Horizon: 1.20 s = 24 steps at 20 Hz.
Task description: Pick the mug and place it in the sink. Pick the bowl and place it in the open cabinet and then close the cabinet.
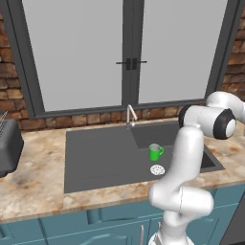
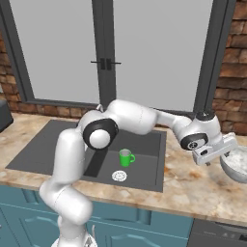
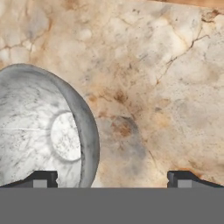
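The green mug [image 1: 155, 152] [image 2: 126, 157] stands upright inside the dark grey sink [image 1: 95, 158] [image 2: 43, 154], near the round drain [image 1: 157, 169]. The grey bowl [image 2: 237, 165] [image 3: 39, 140] rests on the marble counter to the right of the sink. My gripper [image 2: 223, 155] [image 3: 112, 179] hangs open just above the bowl's near rim. In the hand view one fingertip [image 3: 41, 179] is over the bowl's inside and the other [image 3: 183, 178] over bare counter, so the rim lies between them untouched. The cabinet is in view.
A chrome faucet [image 1: 130, 116] stands behind the sink under a large window. A dark appliance [image 1: 7, 148] sits on the counter at far left. Teal lower cabinets [image 1: 72, 225] run below the counter edge. My arm reaches across the sink's right side.
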Tool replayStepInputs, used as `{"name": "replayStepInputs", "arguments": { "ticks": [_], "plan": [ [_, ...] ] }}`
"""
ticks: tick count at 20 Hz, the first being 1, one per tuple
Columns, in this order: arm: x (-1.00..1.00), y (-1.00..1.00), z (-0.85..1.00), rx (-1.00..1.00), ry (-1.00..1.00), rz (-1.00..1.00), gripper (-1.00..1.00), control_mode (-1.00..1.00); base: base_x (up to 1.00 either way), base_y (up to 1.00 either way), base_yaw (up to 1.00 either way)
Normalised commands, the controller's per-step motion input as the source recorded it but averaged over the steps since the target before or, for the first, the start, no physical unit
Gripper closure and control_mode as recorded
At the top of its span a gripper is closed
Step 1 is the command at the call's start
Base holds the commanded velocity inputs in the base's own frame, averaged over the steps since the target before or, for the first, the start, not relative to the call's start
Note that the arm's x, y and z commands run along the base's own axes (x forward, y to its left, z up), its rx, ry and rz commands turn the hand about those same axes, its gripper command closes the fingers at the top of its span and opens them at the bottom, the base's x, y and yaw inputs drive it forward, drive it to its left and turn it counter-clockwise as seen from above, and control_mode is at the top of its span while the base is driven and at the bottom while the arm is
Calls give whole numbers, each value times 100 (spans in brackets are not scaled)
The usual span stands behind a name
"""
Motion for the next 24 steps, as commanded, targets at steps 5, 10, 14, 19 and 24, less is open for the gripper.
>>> {"name": "replayStepInputs", "arguments": {
  "ticks": [5,10,14,19,24],
  "plan": [
    [13,-7,-5,1,1,0,-100,-100,0,0,0],
    [17,-20,-3,2,3,0,-100,-100,0,0,0],
    [23,-17,-9,2,5,0,-100,-100,0,0,0],
    [22,-13,-10,0,7,0,-100,-100,0,0,0],
    [12,-8,-16,0,4,0,-100,-100,0,0,0]
  ]
}}
